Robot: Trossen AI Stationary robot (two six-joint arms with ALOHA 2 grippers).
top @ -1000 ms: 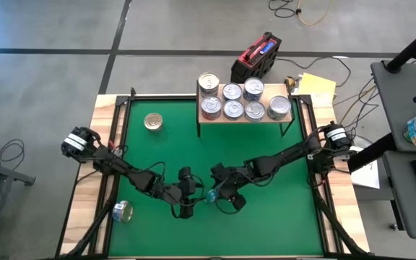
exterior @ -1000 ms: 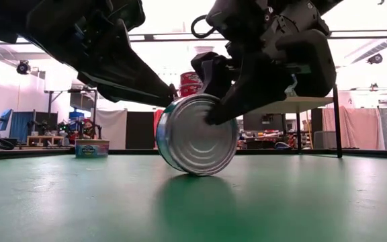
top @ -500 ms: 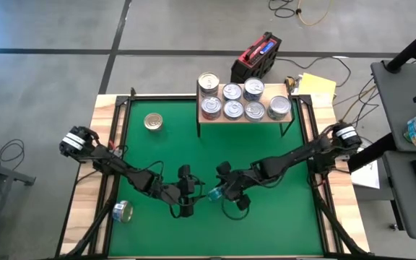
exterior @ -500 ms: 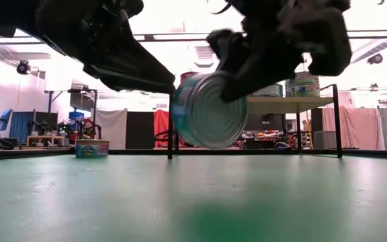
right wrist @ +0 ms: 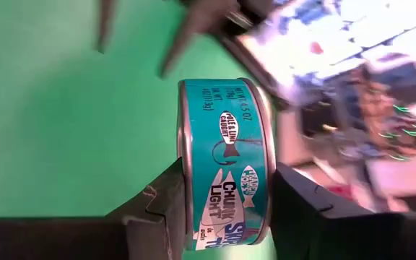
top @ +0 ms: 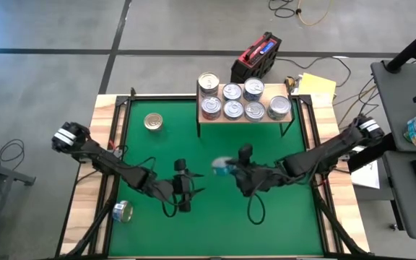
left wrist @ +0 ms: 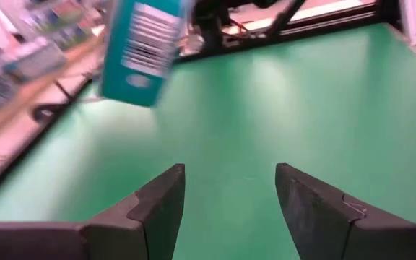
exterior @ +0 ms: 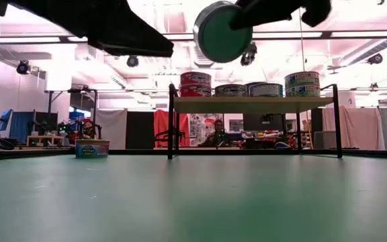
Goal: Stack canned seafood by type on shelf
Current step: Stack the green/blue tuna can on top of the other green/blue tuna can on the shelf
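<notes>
Right gripper [top: 226, 168] is clamped on a teal-labelled can [right wrist: 226, 166] of chunk light tuna. In the right wrist view both dark fingers [right wrist: 157, 209] press against the flat ends of the can, its label facing the camera. In the low view the held can [exterior: 224, 30] hangs well above the green mat [exterior: 193, 202], on edge, one round face toward the camera. From above, it sits over the middle of the mat, in front of the shelf [top: 245, 114] and apart from it.

Left gripper [left wrist: 226, 198] has its jaws apart with nothing between them; only bare mat shows in the gap. It hovers over the mat just to the left of the right gripper, and the held can shows beyond it in its wrist view.

The shelf stands at the far edge of the mat and carries cans in seven spots [top: 230, 101]: four along the front, three behind. In the low view the leftmost position is a two-high stack with red labels [exterior: 195, 84].

One gold-topped can [top: 153, 122] stands alone on the mat left of the shelf. Another can [top: 122, 211] lies on its side at the mat's near left border.
</notes>
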